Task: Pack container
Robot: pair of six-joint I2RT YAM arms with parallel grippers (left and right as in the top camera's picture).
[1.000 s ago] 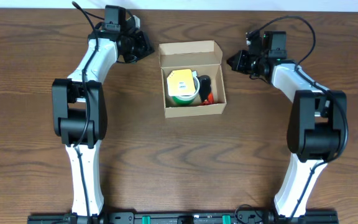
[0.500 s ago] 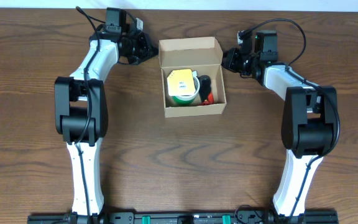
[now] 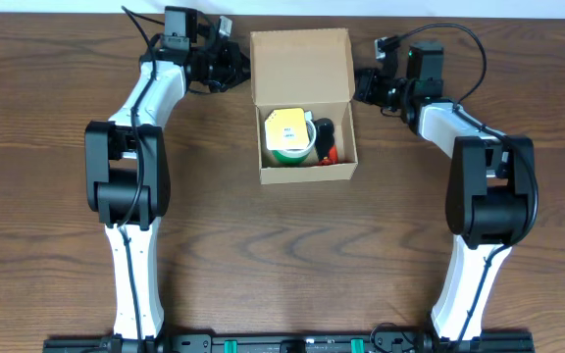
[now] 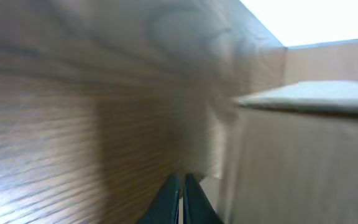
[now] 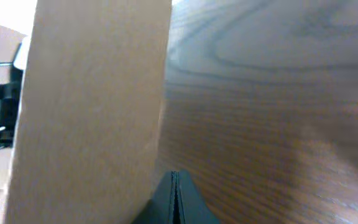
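Observation:
The container [image 3: 307,174] is a tan cardboard box at the table's far middle. Its flap lid [image 3: 300,64] stands raised at the back. Inside lie a green and white roll with a yellow label [image 3: 287,137] and a black and red tool [image 3: 326,140]. My left gripper [image 3: 235,65] is shut, its tips at the lid's left edge; the box wall shows in the left wrist view [image 4: 297,155] beside the shut fingers [image 4: 182,182]. My right gripper [image 3: 361,86] is shut at the lid's right edge; the flap [image 5: 92,112] fills the right wrist view beside its fingers [image 5: 174,177].
The brown wooden table [image 3: 263,255] spreads in front of the box. Both arms reach to the far edge of the table, one on each side of the box. A pale wall strip runs along the back.
Both grippers moved inward to the box's back corners. The lid flap, lying low before, has swung up and now stands taller.

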